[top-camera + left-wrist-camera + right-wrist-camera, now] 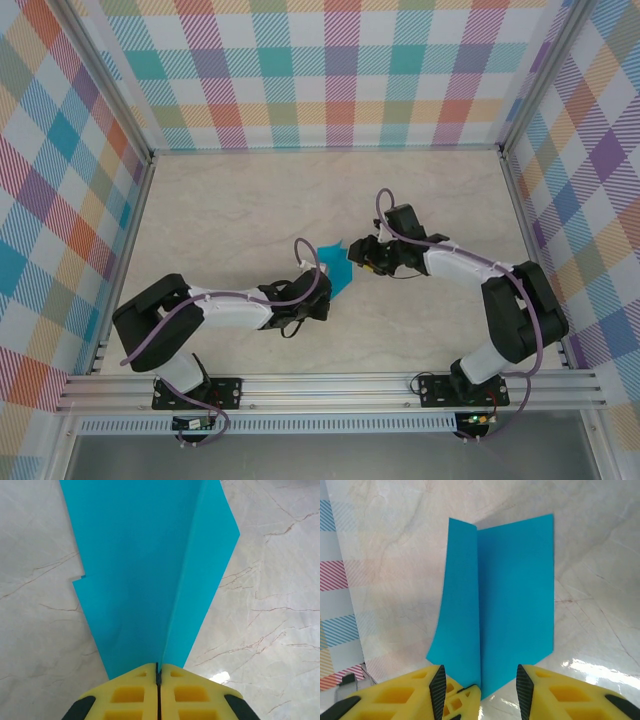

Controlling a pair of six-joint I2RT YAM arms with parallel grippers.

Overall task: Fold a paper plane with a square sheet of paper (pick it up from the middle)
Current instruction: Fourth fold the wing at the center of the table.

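The teal-blue sheet of paper [338,270] is creased into a pointed shape with a raised centre ridge. In the left wrist view the paper [140,570] widens away from my left gripper [158,672], which is shut on the narrow pointed end of the ridge. From above, the left gripper [326,293] sits at the paper's near edge. My right gripper [358,257] faces it from the right. In the right wrist view the right gripper [479,669] stands open, its jaws on either side of the paper [515,595] without touching it. The left gripper's yellow fingers [462,700] pinch the point there.
The marble tabletop [250,210] is bare around the paper. Checked walls [330,70] enclose the back and both sides. An aluminium rail [330,390] with the arm bases runs along the near edge.
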